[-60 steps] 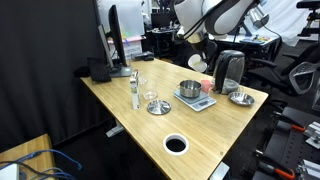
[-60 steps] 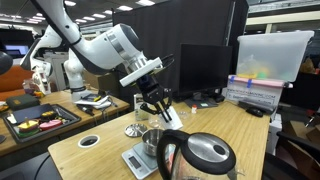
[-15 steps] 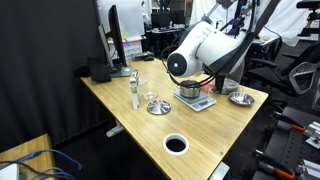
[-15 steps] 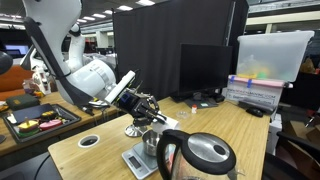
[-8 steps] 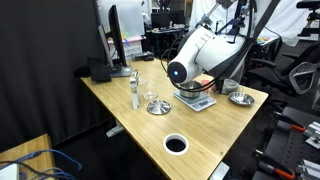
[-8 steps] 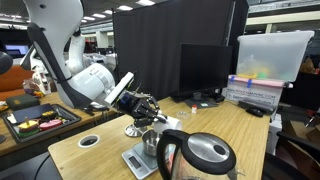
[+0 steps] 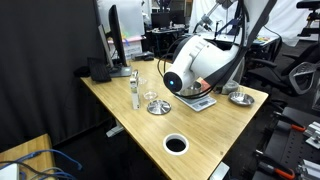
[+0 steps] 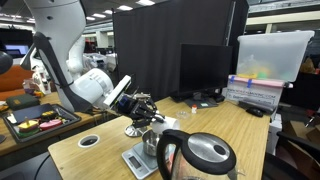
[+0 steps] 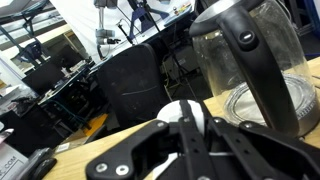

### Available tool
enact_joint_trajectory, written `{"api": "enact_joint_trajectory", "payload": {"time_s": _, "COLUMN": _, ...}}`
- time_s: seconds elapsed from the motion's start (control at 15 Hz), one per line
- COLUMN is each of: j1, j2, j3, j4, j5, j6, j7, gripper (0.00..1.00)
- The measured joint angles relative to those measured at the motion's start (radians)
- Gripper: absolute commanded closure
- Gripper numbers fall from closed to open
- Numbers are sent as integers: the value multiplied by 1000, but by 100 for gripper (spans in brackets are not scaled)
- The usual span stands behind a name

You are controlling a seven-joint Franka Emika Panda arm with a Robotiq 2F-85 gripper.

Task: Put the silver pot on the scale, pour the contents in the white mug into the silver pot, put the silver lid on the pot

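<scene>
My gripper (image 9: 193, 120) is shut on the white mug (image 9: 172, 112), whose round white body shows between the black fingers in the wrist view. In an exterior view the gripper (image 8: 152, 113) hangs just above the silver pot (image 8: 152, 143), which stands on the scale (image 8: 138, 160). From the opposite side the arm's wrist (image 7: 178, 78) covers the pot and mug, and the front of the scale (image 7: 205, 103) shows. The silver lid (image 7: 158, 106) with its knob lies on the table beside the scale and is also visible as the lid (image 8: 132, 129) behind the pot.
A tall glass-and-black kettle (image 8: 200, 155) stands close beside the scale, and this kettle (image 9: 245, 60) fills the wrist view's right. A shallow silver dish (image 7: 241, 98), a small bottle (image 7: 135, 90) and a monitor (image 7: 118, 35) are also on the table, which has a white-rimmed hole in it.
The arm was already over the pot four seconds ago. Over the last second it has shifted slightly lower, still holding the mug.
</scene>
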Motion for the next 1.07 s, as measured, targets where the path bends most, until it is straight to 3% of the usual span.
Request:
{"api": "enact_joint_trajectory", "payload": {"time_s": 0.53, "j1": 17, "j2": 49, "j3": 3, "j4": 44, "j5": -23, "j6": -71, "j7": 0, "gripper": 98}}
{"api": "enact_joint_trajectory", "payload": {"time_s": 1.07, "j1": 10, "j2": 66, "j3": 9, "j4": 77, "j5": -12, "j6": -69, "j7": 2, "gripper": 98}}
